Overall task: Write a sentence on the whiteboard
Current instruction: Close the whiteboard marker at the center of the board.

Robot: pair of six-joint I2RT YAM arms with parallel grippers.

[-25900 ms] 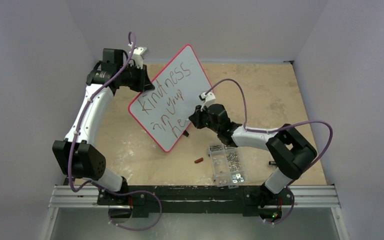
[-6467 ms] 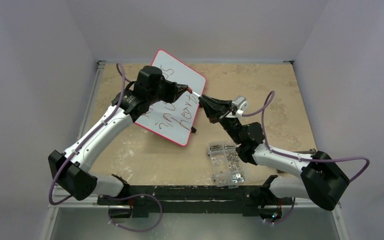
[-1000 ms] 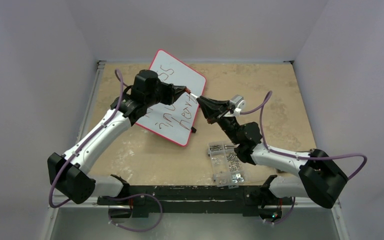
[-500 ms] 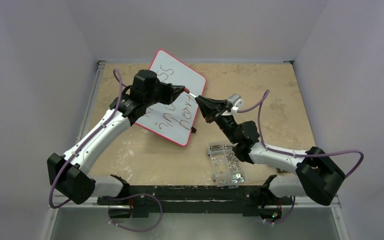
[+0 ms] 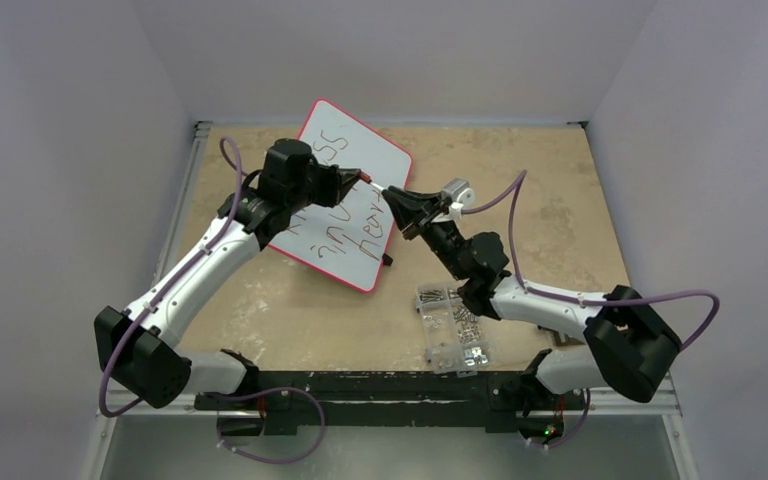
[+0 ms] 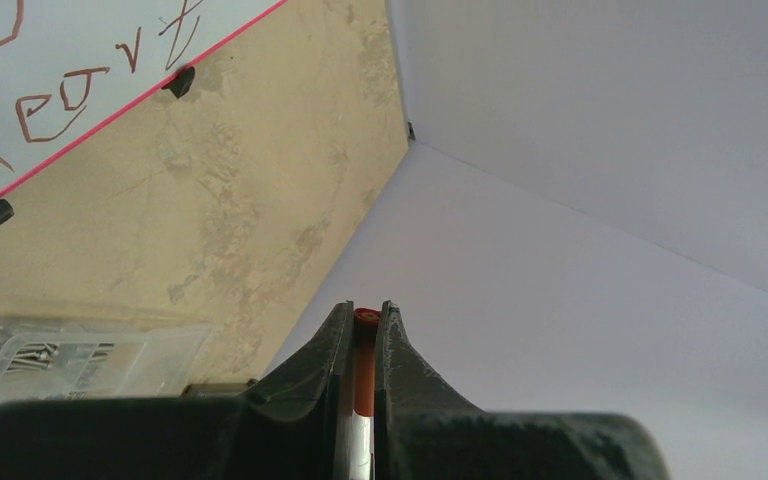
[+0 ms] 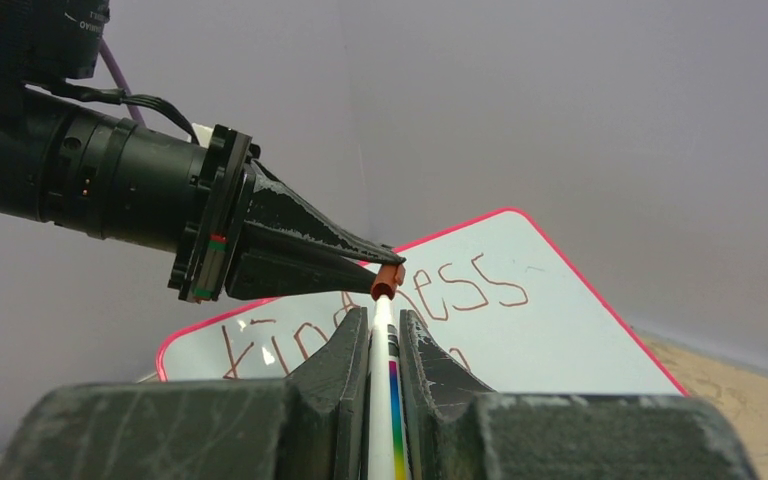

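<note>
Two grippers meet tip to tip over the whiteboard's (image 5: 378, 158) three o'clock edge: left gripper (image 5: 361, 180) clenched on a red cap (image 7: 390, 278), right gripper (image 5: 390, 194) grasping a white marker (image 7: 384, 362), tip at the cap. The whiteboard lies at eleven o'clock on the table (image 5: 530, 190), sentence (image 5: 365, 228) facing up.

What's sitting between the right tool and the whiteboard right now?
The left tool, pinching a red cap, meets the tip of the marker held in the right tool; the whiteboard lies beyond them.
</note>
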